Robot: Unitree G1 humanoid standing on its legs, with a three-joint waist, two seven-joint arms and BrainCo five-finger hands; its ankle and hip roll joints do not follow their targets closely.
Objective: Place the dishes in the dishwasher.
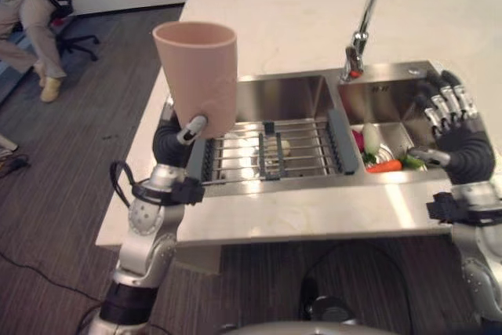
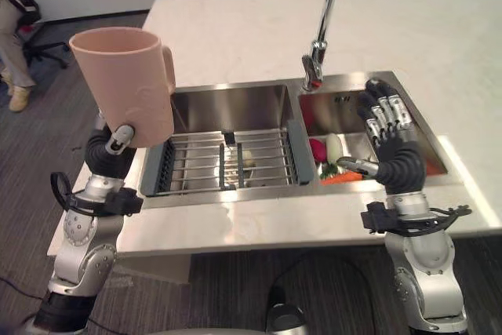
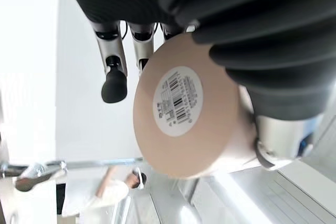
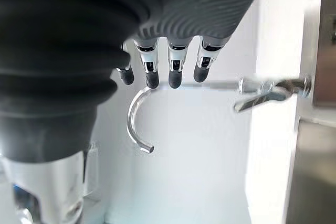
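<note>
A pink mug [image 1: 198,68] is held upright in the air over the left end of the sink, its handle [image 2: 169,68] turned toward the faucet. My left hand [image 1: 176,137] grips it from below, thumb pressed on the mug's wall; the mug's labelled base [image 3: 184,108] shows in the left wrist view. My right hand [image 2: 388,143] hovers over the right basin with straight fingers [image 4: 176,74], holding nothing.
A steel double sink [image 1: 314,182] is set in a white counter. A roll-up rack [image 1: 267,154] spans the left basin. Vegetables [image 1: 384,158] lie in the right basin. A tall faucet [image 1: 362,29] rises behind. A person [image 1: 27,13] sits at the far left.
</note>
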